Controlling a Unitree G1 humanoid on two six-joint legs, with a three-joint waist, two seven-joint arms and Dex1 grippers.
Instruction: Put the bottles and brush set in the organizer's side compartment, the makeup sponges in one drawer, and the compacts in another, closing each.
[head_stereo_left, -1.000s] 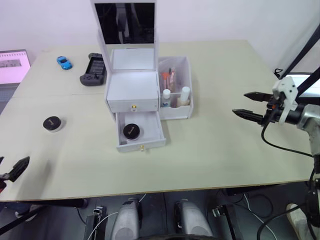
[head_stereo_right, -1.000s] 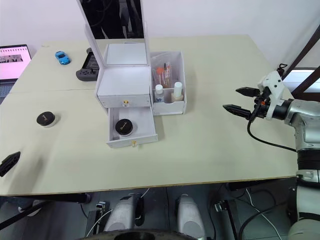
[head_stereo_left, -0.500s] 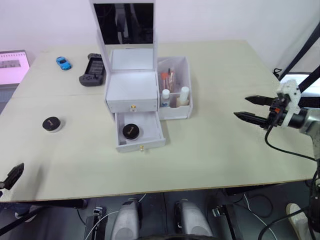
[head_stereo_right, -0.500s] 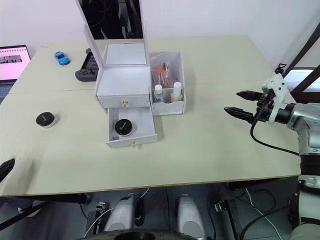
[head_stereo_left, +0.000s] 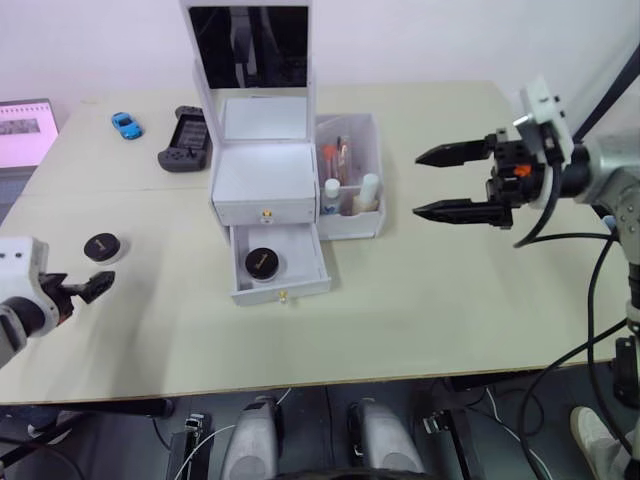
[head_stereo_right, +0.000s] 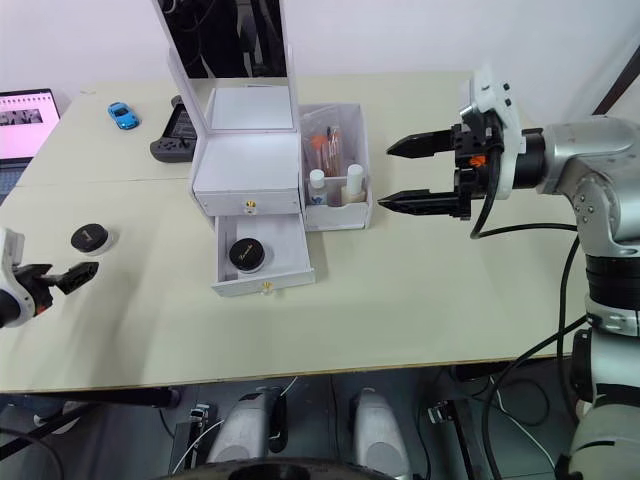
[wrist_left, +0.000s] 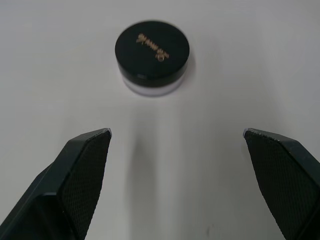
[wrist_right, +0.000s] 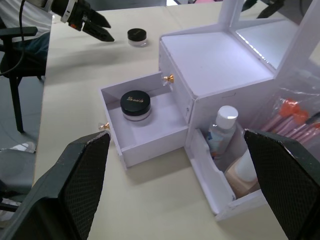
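Fingers of my left gripper (wrist_left: 175, 145) spread wide, empty, facing one compact (wrist_left: 152, 52) on the table (head_stereo_left: 450, 290). My right gripper (head_stereo_right: 395, 175) gapes empty beside the organizer (head_stereo_left: 265, 180); another compact (head_stereo_left: 262, 262) sits in its open lower drawer (head_stereo_left: 280, 265).

1 compact (head_stereo_left: 263, 262) in open drawer (head_stereo_left: 279, 266)

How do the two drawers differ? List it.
The lower drawer is pulled out; the upper drawer is shut. The lower one shows its inside, with a compact in it; the upper one's inside is hidden. Both are white, each with a small gold knob.
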